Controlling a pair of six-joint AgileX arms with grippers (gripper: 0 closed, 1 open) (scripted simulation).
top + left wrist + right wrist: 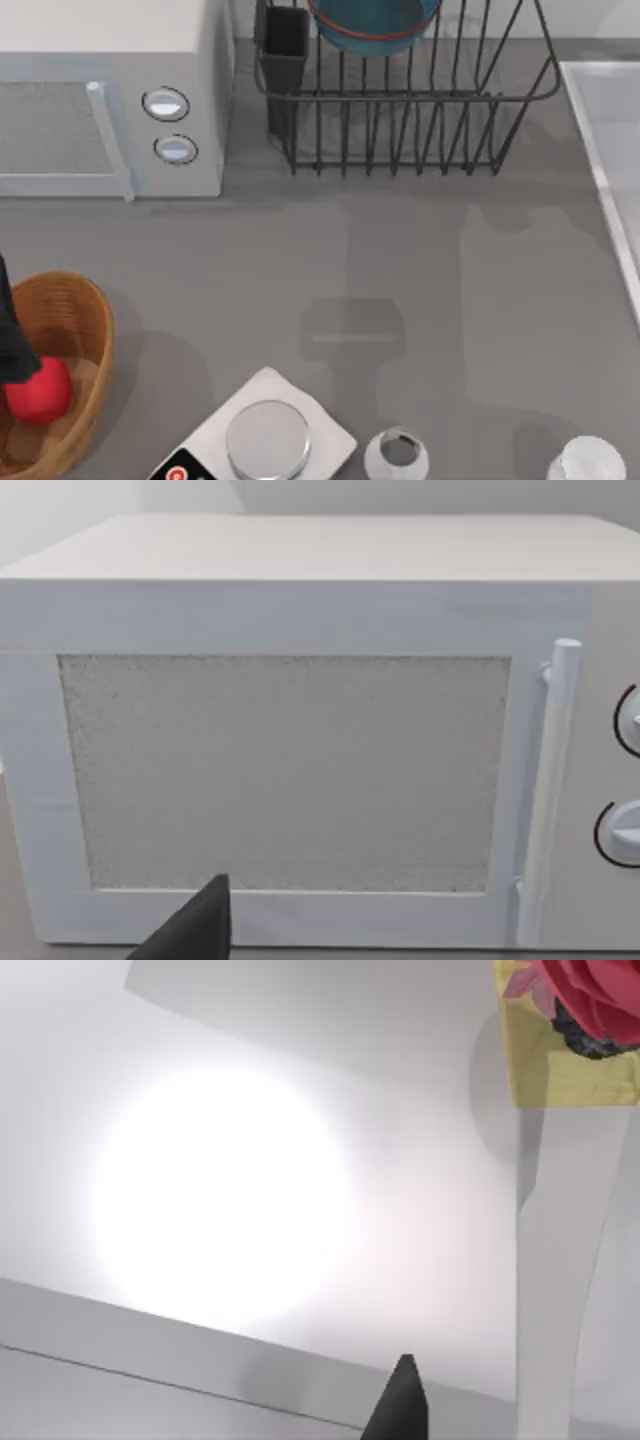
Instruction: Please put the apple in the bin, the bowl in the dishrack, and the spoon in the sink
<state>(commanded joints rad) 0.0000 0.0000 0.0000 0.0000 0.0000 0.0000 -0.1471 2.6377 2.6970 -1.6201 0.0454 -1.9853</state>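
One apple (40,390) lies in the one bin (85,310) at the surface's left edge, and one bowl (372,25) sits in the dishrack (420,95). That leaves the spoon, which we cannot find. The sink (610,150) lies right, so our right arm is probably nearer. Whether either end effector is open, we cannot tell.

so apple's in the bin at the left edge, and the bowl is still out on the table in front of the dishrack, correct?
Not quite. The apple does lie in the bin at the table's left edge, but the bowl is not on the table: the top view shows it sitting inside the dishrack, behind the tines near the black utensil cup.
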